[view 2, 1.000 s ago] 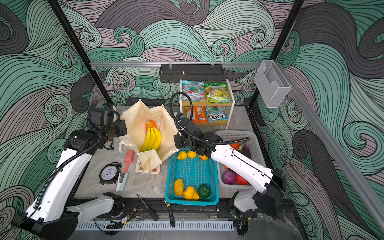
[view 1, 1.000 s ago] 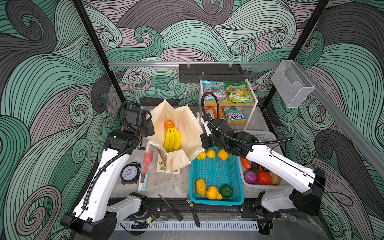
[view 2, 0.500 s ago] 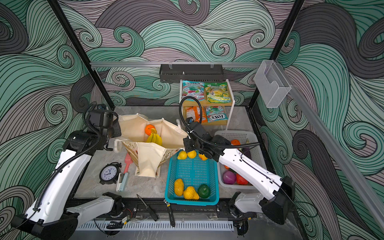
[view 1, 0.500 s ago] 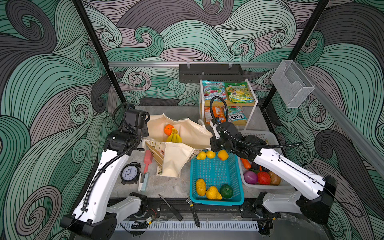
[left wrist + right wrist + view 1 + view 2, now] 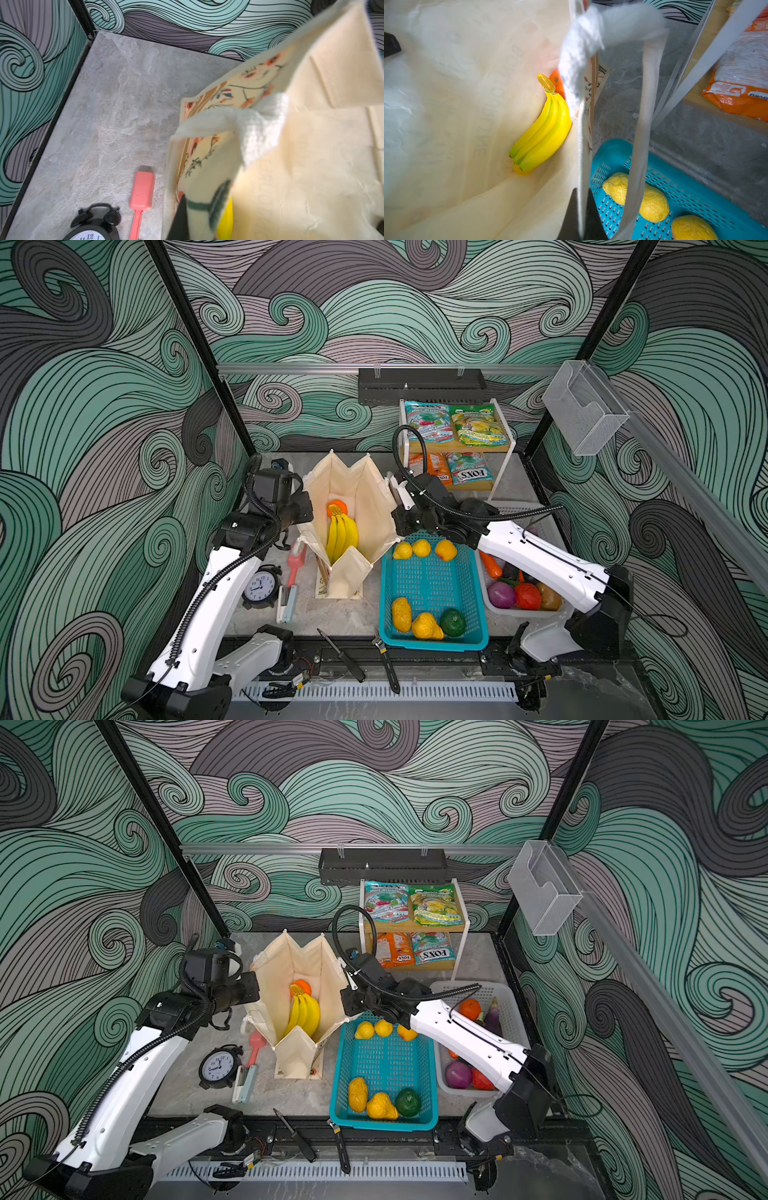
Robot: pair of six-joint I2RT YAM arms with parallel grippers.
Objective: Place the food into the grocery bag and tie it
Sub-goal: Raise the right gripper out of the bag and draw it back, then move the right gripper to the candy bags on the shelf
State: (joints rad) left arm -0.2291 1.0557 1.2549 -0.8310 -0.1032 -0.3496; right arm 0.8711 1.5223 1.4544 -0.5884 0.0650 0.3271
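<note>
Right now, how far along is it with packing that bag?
Done: the banana bunch and orange lie inside the grocery bag. In hand: the right gripper pinches the bag's rim, and the left gripper sits at the opposite rim. Left: snack packets on the shelf, lemons in the teal basket, then tying the handles.

Overhead pair, two wrist close-ups
Both top views look steeply down; close-in wrist views share the bag (image 5: 467, 104).
</note>
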